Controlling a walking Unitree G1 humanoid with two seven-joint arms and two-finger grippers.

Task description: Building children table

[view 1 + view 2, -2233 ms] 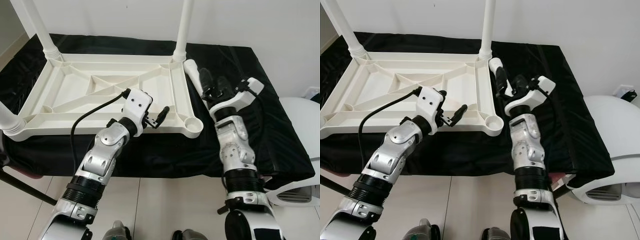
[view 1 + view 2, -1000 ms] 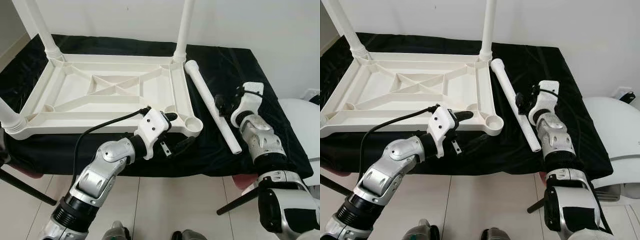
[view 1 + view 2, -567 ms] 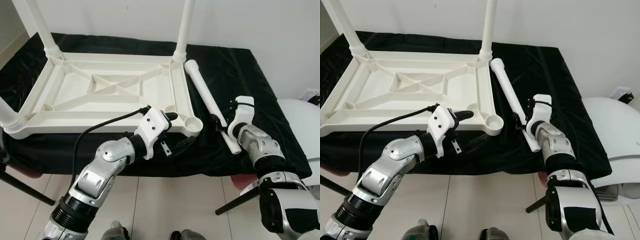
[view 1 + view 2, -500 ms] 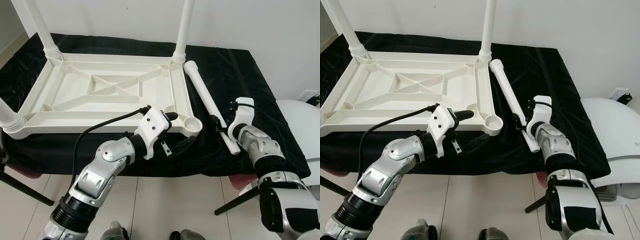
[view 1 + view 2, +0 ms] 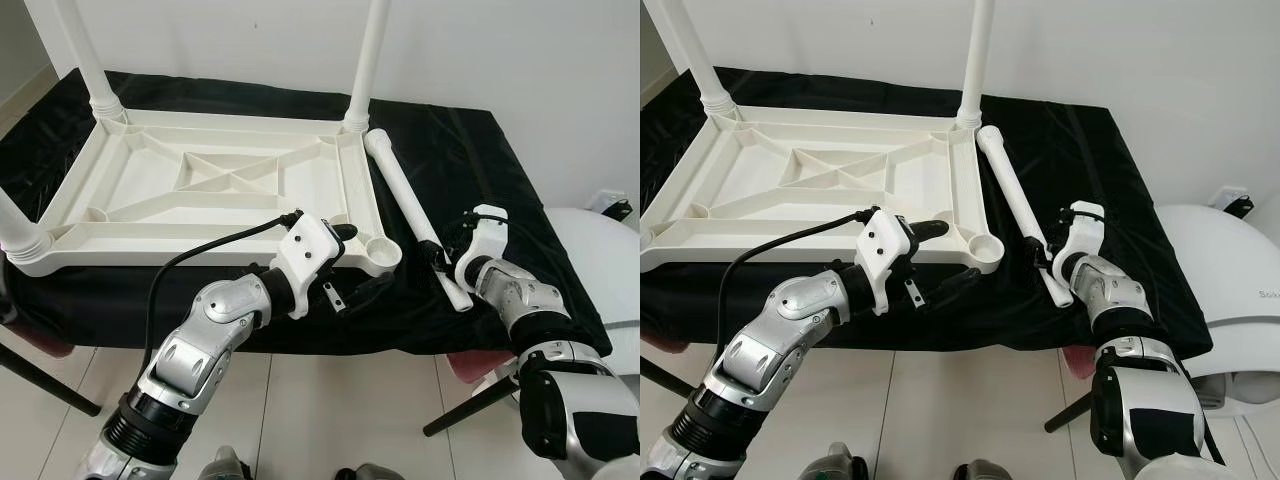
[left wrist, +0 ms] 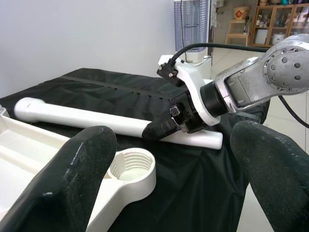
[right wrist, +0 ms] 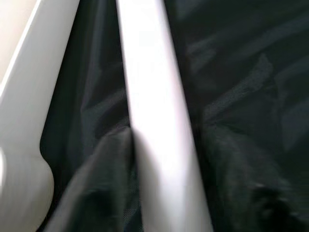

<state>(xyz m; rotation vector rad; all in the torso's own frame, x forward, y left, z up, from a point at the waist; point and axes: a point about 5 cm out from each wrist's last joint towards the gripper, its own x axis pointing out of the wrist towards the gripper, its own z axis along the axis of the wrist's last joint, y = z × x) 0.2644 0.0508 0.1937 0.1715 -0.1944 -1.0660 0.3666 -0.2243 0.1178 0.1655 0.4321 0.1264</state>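
Left hand (image 5: 352, 288) fingers spread wide, arm bent forward; right hand (image 5: 1046, 252) low, fingers slightly parted.

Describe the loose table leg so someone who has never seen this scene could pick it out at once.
Start at the upturned white tabletop on the black cloth. Just off its right edge, a white table leg lies flat on the cloth, with the right gripper at its near end. Unlike the other legs, which stand upright in corner sockets, it is unattached.

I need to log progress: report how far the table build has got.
Done: three legs stand in the upturned top. In hand: the right gripper is at the loose leg on the cloth; the left gripper hovers open by the empty socket. Left: fit that leg, then flip the table.
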